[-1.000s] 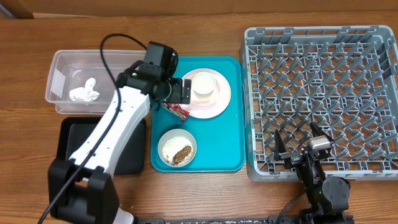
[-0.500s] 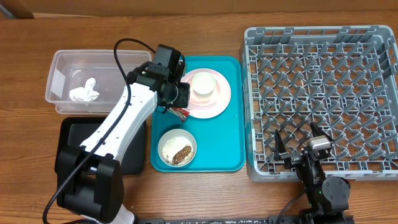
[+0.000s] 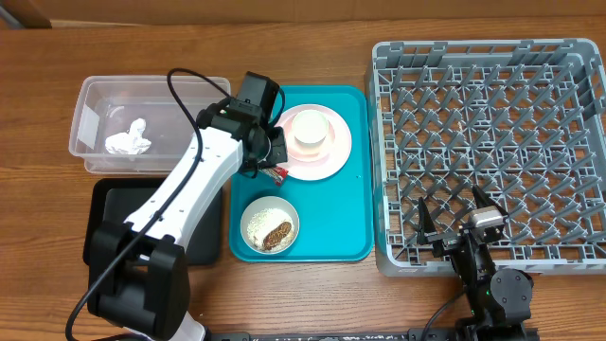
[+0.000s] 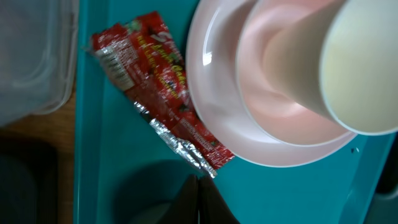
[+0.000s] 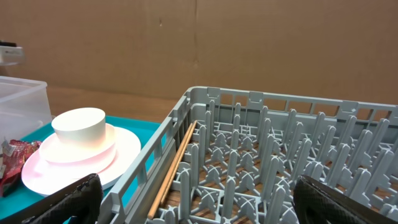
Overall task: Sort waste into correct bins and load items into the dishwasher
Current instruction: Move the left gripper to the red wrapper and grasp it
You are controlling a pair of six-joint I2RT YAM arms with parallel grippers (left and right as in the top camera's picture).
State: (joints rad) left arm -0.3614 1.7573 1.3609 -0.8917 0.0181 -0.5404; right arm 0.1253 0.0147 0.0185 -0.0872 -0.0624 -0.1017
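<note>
Tissue (image 3: 128, 140) sits in your clear tub (image 3: 151, 90) at the desk's far-left corner. The red wrapper (image 4: 158, 93) lies on the teal tray (image 3: 331, 223), touching the plate (image 4: 211, 134), below your left tool (image 4: 199, 199), which is shut. Your right tool (image 5: 205, 202) spreads wide by the rack (image 3: 492, 114).

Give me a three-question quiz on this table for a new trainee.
1. True or false: the crumpled tissue lies in the clear tub.
2. What stands on the pink plate? A) a white cup B) a glass jar C) a spoon
3. Fill in: the red snack wrapper lies on the ___ tray.
Key: 1 true; 2 A; 3 teal.
</note>
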